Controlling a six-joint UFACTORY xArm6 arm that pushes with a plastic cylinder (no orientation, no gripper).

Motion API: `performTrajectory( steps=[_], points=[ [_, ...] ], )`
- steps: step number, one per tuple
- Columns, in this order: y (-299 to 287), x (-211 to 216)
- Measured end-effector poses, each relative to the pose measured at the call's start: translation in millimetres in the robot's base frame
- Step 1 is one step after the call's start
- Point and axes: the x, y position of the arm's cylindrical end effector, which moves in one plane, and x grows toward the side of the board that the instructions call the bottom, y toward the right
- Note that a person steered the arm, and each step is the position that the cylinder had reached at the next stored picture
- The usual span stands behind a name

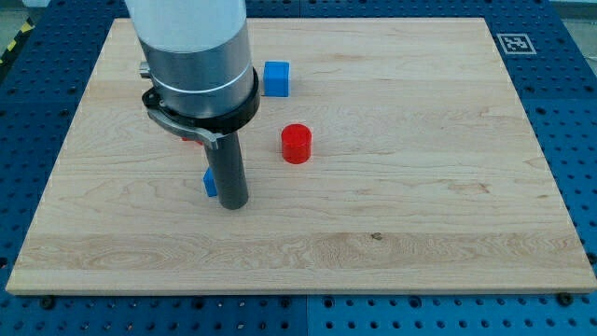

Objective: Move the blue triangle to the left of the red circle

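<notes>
The red circle (pixel 297 143), a short red cylinder, stands near the middle of the wooden board (pixel 420 187). A blue block (pixel 210 183), the blue triangle as far as its small visible part lets me tell, sits left of and below the red circle, mostly hidden behind my rod. My tip (pixel 233 203) rests on the board right against this block's right side. A blue cube (pixel 276 78) lies above the red circle, near the arm's body.
A bit of a red or orange block (pixel 190 141) peeks out under the arm's body at the view's left. A fiducial tag (pixel 513 43) sits at the board's top right corner. The blue perforated table (pixel 578 112) surrounds the board.
</notes>
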Motion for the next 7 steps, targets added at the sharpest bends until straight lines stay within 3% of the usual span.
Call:
performTrajectory(
  steps=[2, 4, 7],
  points=[
    [-68.8, -4.1],
    [-69.4, -33.6],
    [-52.3, -25.7]
  ],
)
